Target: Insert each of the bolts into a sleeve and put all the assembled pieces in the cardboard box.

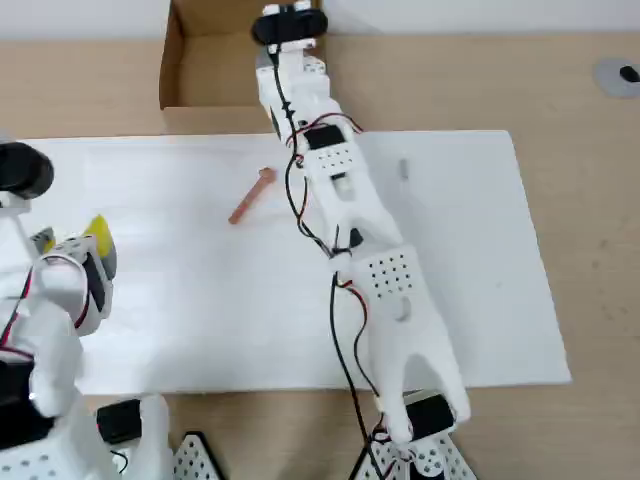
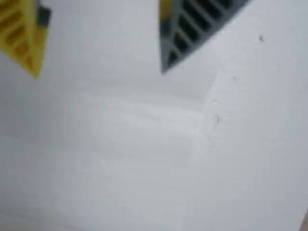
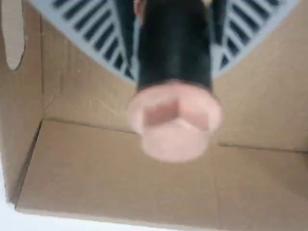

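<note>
My right arm stretches across the white mat to the cardboard box point(image 1: 205, 75) at the table's back edge. In the right wrist view my right gripper point(image 3: 173, 43) is shut on a black sleeve point(image 3: 174, 53) with a pink bolt head point(image 3: 174, 122) sticking out of its end, held above the box floor point(image 3: 96, 168). A loose pink bolt point(image 1: 251, 196) lies on the mat, to the front of the box. My left gripper point(image 1: 95, 240) sits at the mat's left edge. Its yellow finger point(image 2: 24, 38) and grey finger point(image 2: 192, 29) stand apart, open, over bare mat.
The white mat point(image 1: 200, 320) covers most of the wooden table. A small grey item point(image 1: 404, 168) lies on the mat beside my right arm. A round grey object point(image 1: 618, 76) sits at the table's back right corner.
</note>
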You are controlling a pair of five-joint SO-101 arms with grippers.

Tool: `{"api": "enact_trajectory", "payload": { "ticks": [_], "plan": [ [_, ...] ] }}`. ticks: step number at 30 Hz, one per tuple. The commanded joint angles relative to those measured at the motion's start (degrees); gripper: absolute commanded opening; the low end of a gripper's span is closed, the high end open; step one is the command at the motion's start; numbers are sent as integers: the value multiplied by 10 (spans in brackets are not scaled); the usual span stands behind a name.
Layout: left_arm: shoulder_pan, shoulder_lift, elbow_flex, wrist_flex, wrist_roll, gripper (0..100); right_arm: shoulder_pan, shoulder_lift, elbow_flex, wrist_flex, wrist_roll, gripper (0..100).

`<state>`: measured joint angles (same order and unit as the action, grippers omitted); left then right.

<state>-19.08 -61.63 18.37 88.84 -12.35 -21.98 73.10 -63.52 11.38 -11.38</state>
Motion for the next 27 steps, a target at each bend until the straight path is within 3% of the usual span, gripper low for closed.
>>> {"api": "enact_trajectory", "payload": {
  "ticks": [1,5,12,27],
  "plan": [
    [-4,-27,12,2,-4,178,10,26,-124,23,21,9],
    [15,-73,43,2,-4,181,11,62,-169,39,26,12],
    [57,-130,105,3,-24,179,11,68,-178,104,26,101],
    [57,-161,128,22,-29,182,8,67,-179,111,26,102]
  ]
}}
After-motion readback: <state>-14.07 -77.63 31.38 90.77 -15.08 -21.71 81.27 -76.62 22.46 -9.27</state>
